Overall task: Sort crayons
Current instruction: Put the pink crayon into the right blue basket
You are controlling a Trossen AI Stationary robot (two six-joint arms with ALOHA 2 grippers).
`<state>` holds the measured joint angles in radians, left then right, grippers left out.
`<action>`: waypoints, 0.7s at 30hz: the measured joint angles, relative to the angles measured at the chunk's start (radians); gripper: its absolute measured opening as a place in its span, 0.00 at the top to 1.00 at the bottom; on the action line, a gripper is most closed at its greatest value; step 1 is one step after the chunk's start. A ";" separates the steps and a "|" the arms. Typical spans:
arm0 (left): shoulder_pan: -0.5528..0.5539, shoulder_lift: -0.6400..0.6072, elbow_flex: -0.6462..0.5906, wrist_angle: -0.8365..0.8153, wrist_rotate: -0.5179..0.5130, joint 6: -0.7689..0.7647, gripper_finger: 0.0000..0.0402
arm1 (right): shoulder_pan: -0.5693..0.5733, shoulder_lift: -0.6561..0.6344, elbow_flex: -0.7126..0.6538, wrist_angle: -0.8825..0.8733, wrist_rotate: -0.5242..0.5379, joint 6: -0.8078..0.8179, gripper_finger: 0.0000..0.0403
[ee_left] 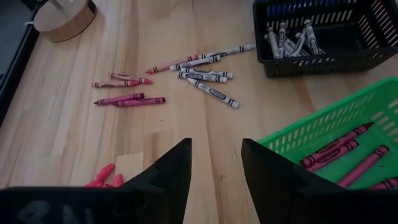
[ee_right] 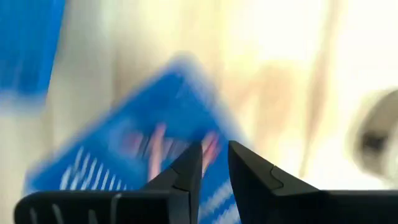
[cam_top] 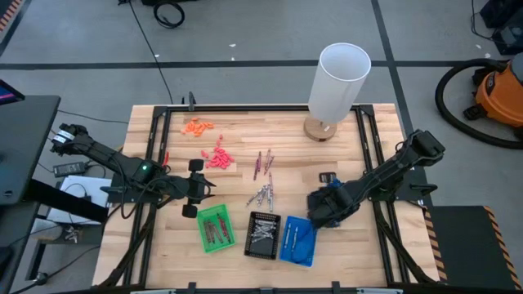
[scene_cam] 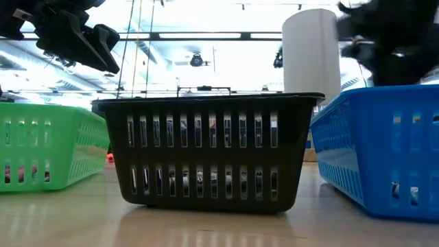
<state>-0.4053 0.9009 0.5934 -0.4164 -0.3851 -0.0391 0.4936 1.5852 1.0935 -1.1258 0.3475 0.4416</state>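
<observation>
Both arms are dark, near black, built of jointed blocky links. The left arm point(cam_top: 122, 167) carries a small green light at about its middle and a pale fitting at its ten o'clock end. The right arm point(cam_top: 384, 175) is plain and dark throughout. Each arm's fingers point(ee_left: 171, 171) are matte black wedges tapering to blunt tips.

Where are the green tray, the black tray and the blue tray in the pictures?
green tray point(cam_top: 202, 238): high view, on its left rim.
black tray point(cam_top: 262, 251): high view, on its near rim.
blue tray point(cam_top: 306, 245): high view, on a bare part of its floor.
</observation>
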 joint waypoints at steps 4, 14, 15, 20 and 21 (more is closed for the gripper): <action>0.000 0.000 0.000 0.002 0.000 0.000 0.63 | -0.033 0.000 0.013 0.227 0.205 -0.001 0.81; 0.000 0.000 0.000 0.001 0.000 -0.010 0.63 | -0.130 -0.001 -0.019 0.814 0.341 -0.138 0.82; 0.000 0.000 0.000 0.001 0.000 -0.010 0.63 | -0.143 -0.001 -0.036 0.850 0.339 -0.145 0.82; 0.000 0.000 0.000 0.001 0.000 -0.010 0.63 | -0.204 -0.001 -0.144 1.107 0.320 -0.152 0.82; 0.000 0.000 0.000 0.001 0.000 -0.010 0.63 | -0.217 -0.001 -0.167 1.167 0.313 -0.150 0.82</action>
<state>-0.4052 0.9009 0.5934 -0.4156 -0.3851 -0.0486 0.2770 1.5841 0.9268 0.0412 0.6606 0.2920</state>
